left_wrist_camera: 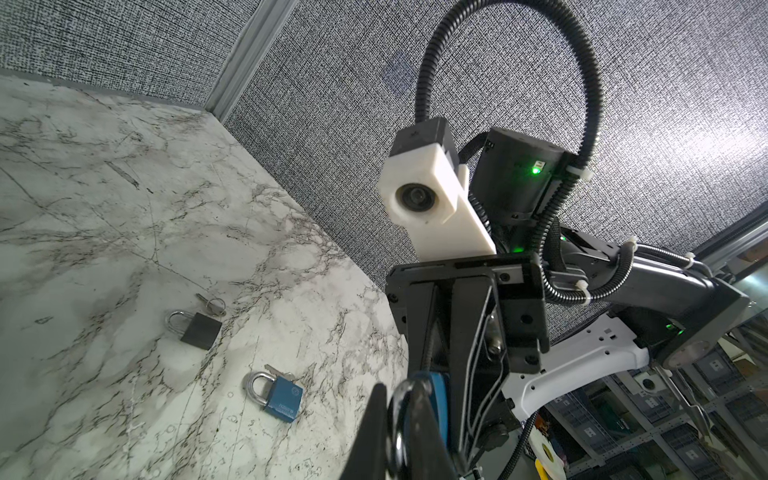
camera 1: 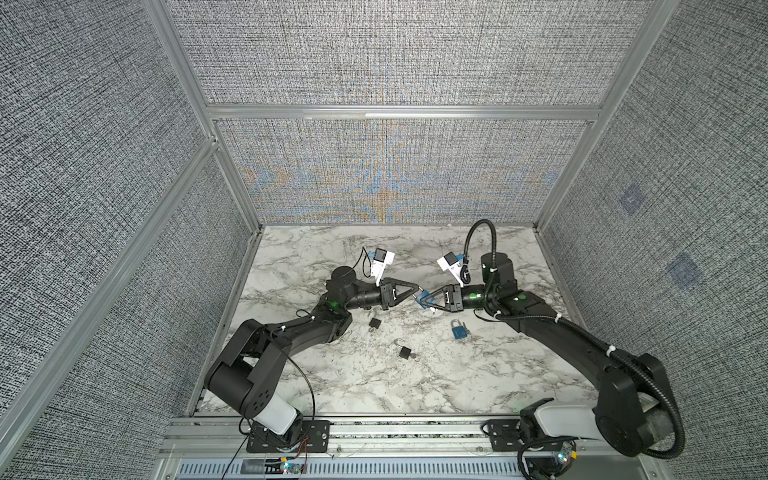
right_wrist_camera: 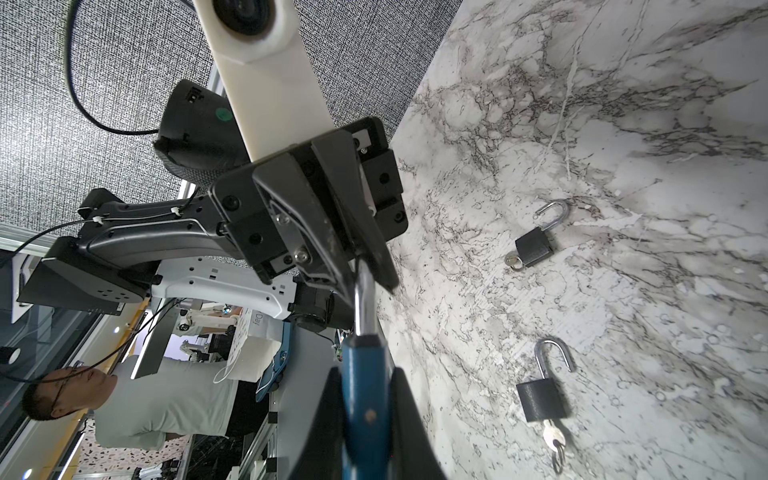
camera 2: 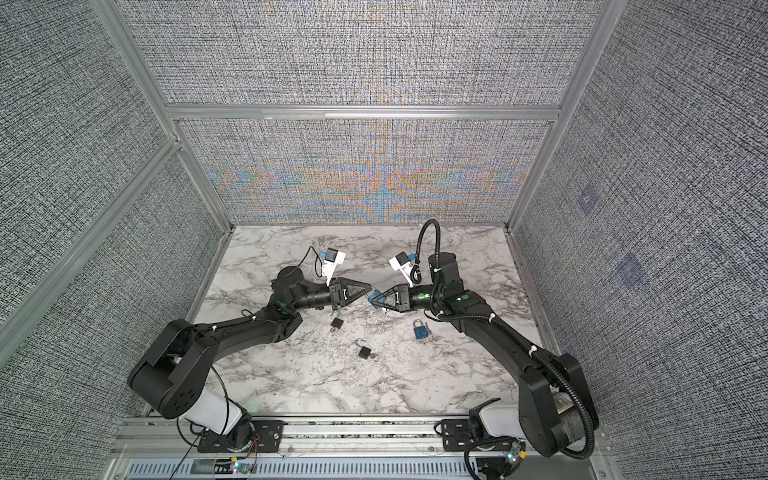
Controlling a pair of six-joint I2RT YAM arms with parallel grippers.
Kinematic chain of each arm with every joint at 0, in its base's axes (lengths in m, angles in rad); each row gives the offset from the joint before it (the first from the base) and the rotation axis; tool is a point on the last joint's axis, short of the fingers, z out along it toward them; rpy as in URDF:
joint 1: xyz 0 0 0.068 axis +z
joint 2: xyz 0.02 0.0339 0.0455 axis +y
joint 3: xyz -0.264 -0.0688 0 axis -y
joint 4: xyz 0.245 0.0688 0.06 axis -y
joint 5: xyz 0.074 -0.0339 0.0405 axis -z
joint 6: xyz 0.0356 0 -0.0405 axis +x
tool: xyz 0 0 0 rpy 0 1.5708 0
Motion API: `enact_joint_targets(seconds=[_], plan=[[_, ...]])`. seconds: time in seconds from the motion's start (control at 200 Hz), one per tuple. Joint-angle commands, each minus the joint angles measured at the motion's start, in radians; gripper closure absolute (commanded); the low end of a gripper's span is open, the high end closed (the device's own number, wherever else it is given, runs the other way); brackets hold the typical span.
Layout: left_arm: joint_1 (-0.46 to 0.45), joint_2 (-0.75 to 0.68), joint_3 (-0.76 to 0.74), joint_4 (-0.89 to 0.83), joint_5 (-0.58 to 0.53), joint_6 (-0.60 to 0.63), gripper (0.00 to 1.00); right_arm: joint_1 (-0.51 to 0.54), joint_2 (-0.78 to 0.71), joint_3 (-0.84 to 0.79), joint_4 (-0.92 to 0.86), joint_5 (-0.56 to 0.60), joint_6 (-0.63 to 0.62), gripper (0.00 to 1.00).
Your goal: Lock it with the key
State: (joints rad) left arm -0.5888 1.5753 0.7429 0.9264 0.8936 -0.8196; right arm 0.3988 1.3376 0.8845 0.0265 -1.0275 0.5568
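Right wrist view: right tool (right_wrist_camera: 365, 415) pinches a padlock (right_wrist_camera: 363, 374); left tool (right_wrist_camera: 360, 259) apparently clamps its shackle (right_wrist_camera: 365, 299), above the table (right_wrist_camera: 623, 124).

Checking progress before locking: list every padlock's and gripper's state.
Held blue padlock: lifted between both grippers, latch unclear.
Left gripper: shut on its shackle.
Right gripper: shut on its body.
Tabletop blue padlock: lying flat, shackle closed.
Black padlock by left arm: shackle open, key at base.
Middle black padlock: shackle open, key at base.

arms (camera 1: 291, 332) black, bases (camera 1: 276, 415) white | right gripper (camera 1: 425, 297) black, triangular | conduit (left_wrist_camera: 422, 95) ribbed black, white zip-ties (left_wrist_camera: 579, 173) | LEDs (left_wrist_camera: 536, 169) green
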Motion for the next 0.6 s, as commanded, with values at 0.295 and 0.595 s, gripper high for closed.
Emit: enact_joint_targets(seconds=[0.295,0.595], plan=[[0.009,0.006,0.05,0.0,0.175,-0.046,0.71,0.008,-0.012,-0.017,0.141,0.058,-0.037,1.0],[0.024,0.014,0.041,0.064,0.179,-0.09,0.74,0.008,-0.008,-0.012,0.138,0.057,-0.041,1.0]])
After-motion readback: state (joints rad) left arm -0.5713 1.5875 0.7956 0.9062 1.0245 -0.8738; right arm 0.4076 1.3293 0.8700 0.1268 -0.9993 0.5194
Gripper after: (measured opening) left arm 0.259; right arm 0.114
